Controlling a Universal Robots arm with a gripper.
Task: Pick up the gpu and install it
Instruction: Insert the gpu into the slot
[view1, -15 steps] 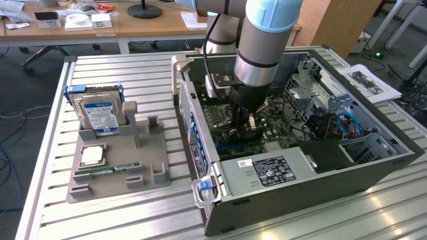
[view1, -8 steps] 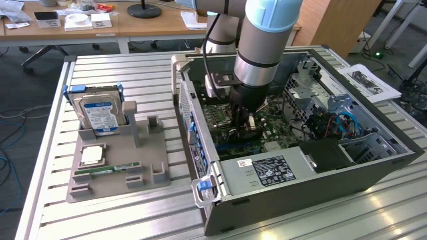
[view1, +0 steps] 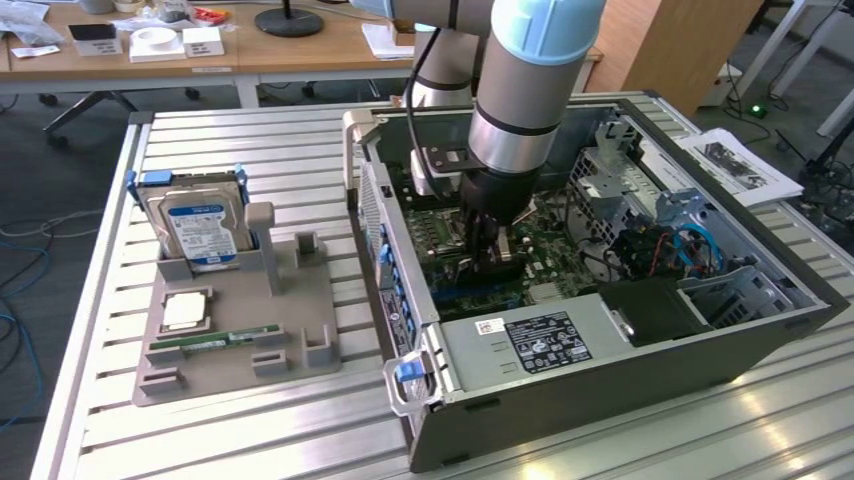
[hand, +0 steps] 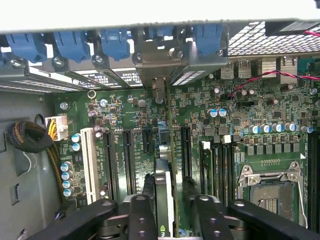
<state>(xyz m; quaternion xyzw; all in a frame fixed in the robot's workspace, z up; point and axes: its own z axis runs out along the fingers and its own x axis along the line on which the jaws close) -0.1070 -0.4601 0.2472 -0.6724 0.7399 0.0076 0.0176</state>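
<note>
bright even daylight, soft wrist-view blur

Gripper deep inside the open computer case, and it's tight down here: the gpu stands on edge between its fingers, with black expansion slots close on one side and RAM slots on the other. Ahead of it, blue bracket clips and the rear wall close things off. Beyond the RAM slots, the CPU socket lies low. Straight up above the arm, the case is open and free
</note>
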